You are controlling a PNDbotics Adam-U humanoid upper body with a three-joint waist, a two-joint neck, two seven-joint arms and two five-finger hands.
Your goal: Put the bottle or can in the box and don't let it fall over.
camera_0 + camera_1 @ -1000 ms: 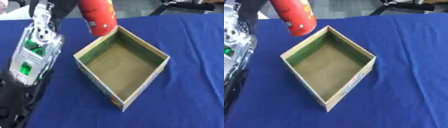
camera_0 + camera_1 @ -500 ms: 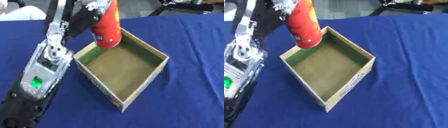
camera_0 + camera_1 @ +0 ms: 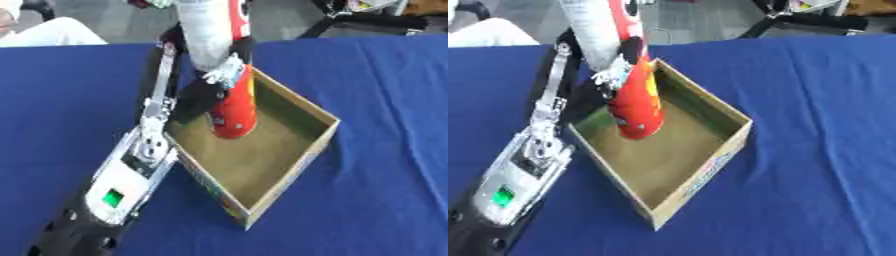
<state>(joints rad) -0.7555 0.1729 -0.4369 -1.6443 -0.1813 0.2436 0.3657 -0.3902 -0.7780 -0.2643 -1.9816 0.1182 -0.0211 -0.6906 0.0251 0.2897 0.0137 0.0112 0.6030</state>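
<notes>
The can (image 3: 234, 107) is being lowered from above the rim toward the box (image 3: 302, 151) near frame center, bottom end still above its floor, left hand (image 3: 208, 92) wrapped around it.

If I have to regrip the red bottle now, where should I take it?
Take the red bottle round its lower body from the robot's left, where the left hand already wraps it. It is held near-upright with its base hanging over the box.
</notes>
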